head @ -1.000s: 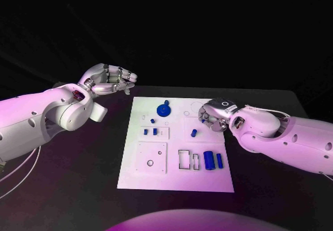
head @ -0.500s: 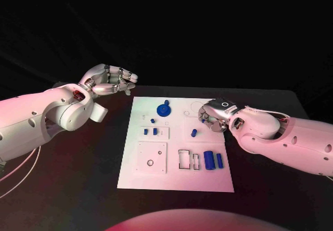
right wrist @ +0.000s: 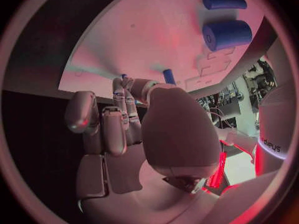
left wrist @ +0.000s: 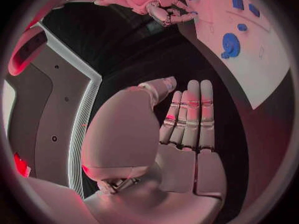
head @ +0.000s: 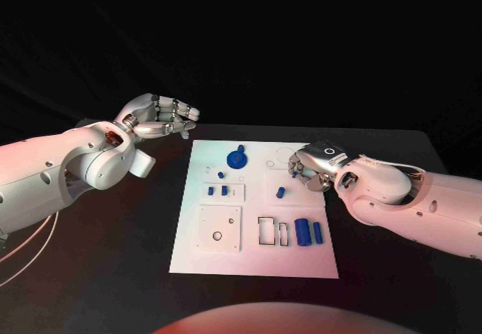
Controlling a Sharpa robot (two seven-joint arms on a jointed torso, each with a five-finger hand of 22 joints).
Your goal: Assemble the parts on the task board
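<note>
The white task board (head: pixel 301 261) lies in the middle of the table. On it are a blue gear (head: pixel 237 158), small blue blocks (head: pixel 211 189), a blue peg (head: pixel 282 191) and two blue cylinders (head: pixel 302 231) beside a rectangular slot. My right hand (head: pixel 311 168) hovers over the board's far right edge with its fingers curled. A tiny blue part (right wrist: pixel 123 76) shows pinched at its fingertips, with the peg (right wrist: pixel 169 76) and cylinders (right wrist: pixel 227 34) beyond. My left hand (head: pixel 159 115) is raised beyond the board's far left corner, its fingers curled in on nothing (left wrist: pixel 184 129).
Black table (head: pixel 120 229) surrounds the board on all sides. The board (left wrist: pixel 268 69), the gear (left wrist: pixel 230 46) and my right hand (left wrist: pixel 156 5) also appear in the left wrist view. A square plate with holes (head: pixel 219 227) sits at the board's near left.
</note>
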